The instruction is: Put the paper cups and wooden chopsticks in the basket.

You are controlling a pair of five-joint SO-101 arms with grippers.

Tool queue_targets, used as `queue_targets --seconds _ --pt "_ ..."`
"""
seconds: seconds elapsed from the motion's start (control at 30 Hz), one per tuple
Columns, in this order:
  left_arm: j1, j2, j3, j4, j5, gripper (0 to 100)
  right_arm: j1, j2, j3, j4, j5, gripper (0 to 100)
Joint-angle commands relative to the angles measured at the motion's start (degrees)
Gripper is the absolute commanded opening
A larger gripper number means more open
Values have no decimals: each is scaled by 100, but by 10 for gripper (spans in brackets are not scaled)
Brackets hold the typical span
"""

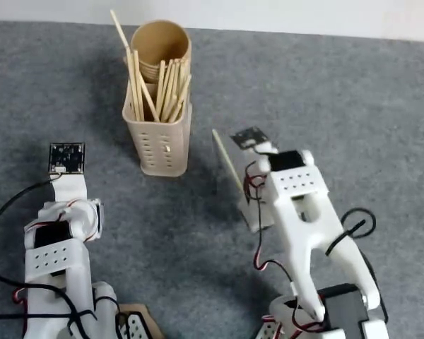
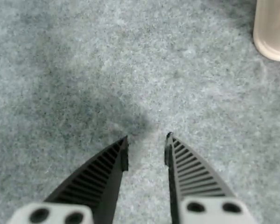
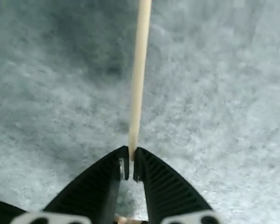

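Right gripper point(image 3: 129, 163) jaws pinch wooden chopstick point(image 3: 139, 70) near one end: light, stiff, slick, may pivot. Left gripper point(image 2: 146, 149) jaws parted, empty.

The basket point(image 1: 159, 145) stands at the back of the table point(image 1: 353, 106), left of centre. Paper cups point(image 1: 160, 42) are stacked inside it, and a bundle of chopsticks point(image 1: 166, 88) stands in it on their near side. Just right of the basket, a single chopstick point(image 3: 139, 70) sits pinched in the right gripper point(image 3: 130, 161). The left gripper point(image 2: 146, 149) hangs parted over bare table, front-left of the basket.
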Motion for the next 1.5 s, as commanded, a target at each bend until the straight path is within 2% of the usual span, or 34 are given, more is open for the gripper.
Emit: queue_targets --seconds 0.0,0.2,0.33,0.57,0.87,0.97,1.13,1.33,1.47 --pt "57 -84 -13 -97 35 144 -198 -31 -585 365 62 128" --pt "57 -84 -13 -97 35 144 -356 -13 -1068 330 79 302" --pt "57 -84 -13 -97 35 144 -523 110 -1086 -760 79 307" --pt "40 -84 -13 -97 35 144 -892 1648 -804 -2369 70 307" --pt "48 -84 -13 -97 26 144 -866 2695 -857 -2633 44 306" --pt "48 -84 -13 -97 26 144 -866 2747 -840 -2642 44 245" --pt "48 -84 -13 -97 26 144 -866 2756 -822 -2642 70 0" --pt "57 -84 -13 -97 26 144 -716 2563 -576 -2607 44 5" --pt "57 -92 22 -105 26 144 -435 1508 -585 -2607 26 5"
